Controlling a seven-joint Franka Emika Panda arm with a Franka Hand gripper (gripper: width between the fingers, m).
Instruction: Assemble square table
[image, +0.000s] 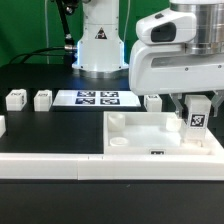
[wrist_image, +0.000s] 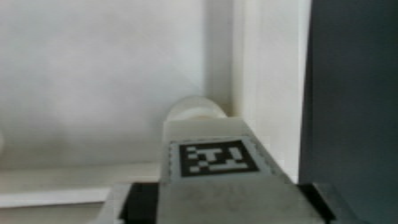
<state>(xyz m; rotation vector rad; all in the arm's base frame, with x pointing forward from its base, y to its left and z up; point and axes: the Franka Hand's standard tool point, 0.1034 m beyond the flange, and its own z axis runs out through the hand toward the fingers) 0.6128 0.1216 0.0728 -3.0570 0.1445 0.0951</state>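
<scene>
Operator, your tool (image: 196, 112) pinches a leg post (image: 197, 123) upright at the right-hand rim of the square table (image: 145, 138), which lies along the desk's (image: 40, 125) near edge, toward the exterior view's right.

- White two-finger robot gripper (image: 196, 112) at 3 o'clock in the exterior view: the picture's edge cuts off its housing.
- Small white tagged plastic leg post (image: 197, 122): its top shows between the fingers, just below the gripper's housing.
- Wrist view is blurred, but the fingers (wrist_image: 139, 205) press the leg post (wrist_image: 214, 150).
- White blocky piece (image: 2, 125) at 9 o'clock in the exterior view: cut off by the edge, kind unclear.
</scene>
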